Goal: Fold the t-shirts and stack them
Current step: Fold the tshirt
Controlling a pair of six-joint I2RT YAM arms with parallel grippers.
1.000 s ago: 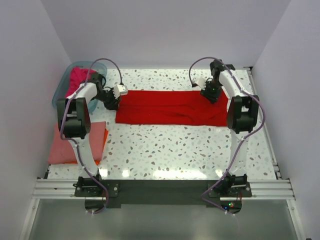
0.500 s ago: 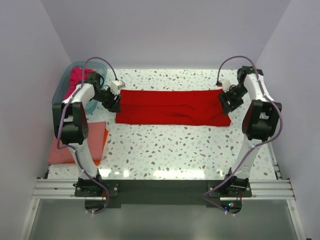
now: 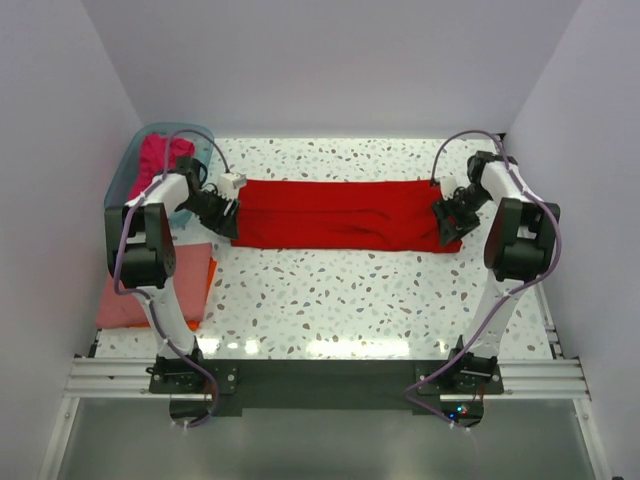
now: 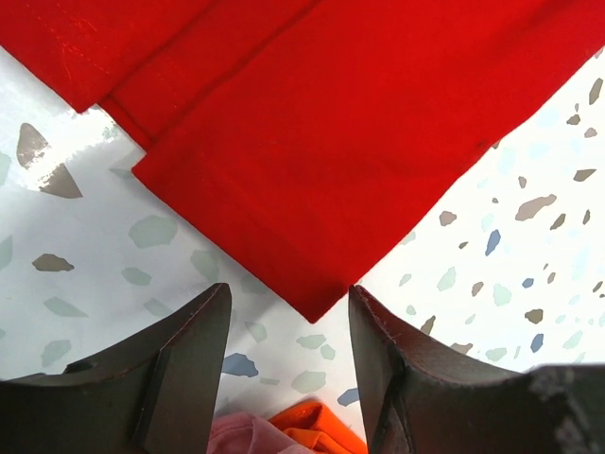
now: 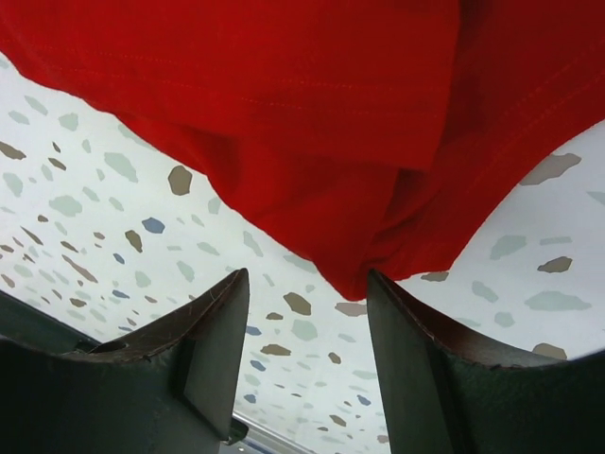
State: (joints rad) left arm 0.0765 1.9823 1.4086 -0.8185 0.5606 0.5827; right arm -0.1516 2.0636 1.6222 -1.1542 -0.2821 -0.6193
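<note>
Shows red t-shirt (image 3: 340, 215) flat across the table (image 3: 330, 290). Finds left fingers (image 4: 180, 378) and right fingers (image 5: 198, 359) parted, empty, each framing a corner.

Near tabletop (image 3: 340, 295) lies open — red t-shirt (image 3: 340, 215) spans mid-table, teal tub (image 3: 120, 180) far-left.

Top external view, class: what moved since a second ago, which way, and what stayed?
The left gripper eased nearer along the left end of the red t-shirt, to its near corner; the right gripper swung outward, from the far edge to the near-right corner. Both stand open. Shirt, folded stack and tub stayed.
</note>
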